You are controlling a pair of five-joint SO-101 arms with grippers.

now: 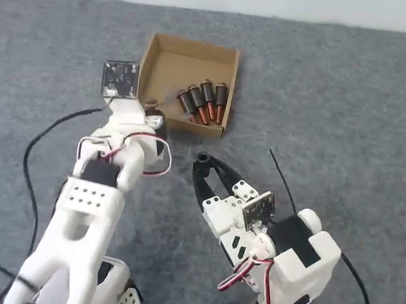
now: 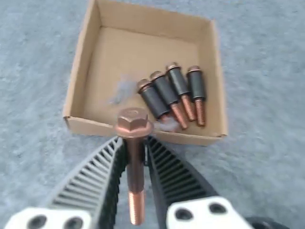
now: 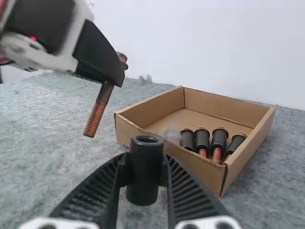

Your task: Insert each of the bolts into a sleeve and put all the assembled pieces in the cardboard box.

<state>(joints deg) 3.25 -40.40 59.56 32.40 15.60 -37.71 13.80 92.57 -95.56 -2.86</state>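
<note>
Left gripper (image 2: 135, 143) clamps bolt (image 2: 135, 164) by cardboard box (image 2: 147, 14), right gripper (image 3: 144, 164) clamps upright sleeve (image 3: 144, 176), four assembled pieces (image 2: 163, 90) lie in box.

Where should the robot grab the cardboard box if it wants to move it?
Probably take the cardboard box by the top edge of a thin upright wall, coming from above and pinching it inside and out. The wall farthest from the four assembled pieces looks best, since the box floor beside it is bare.
</note>
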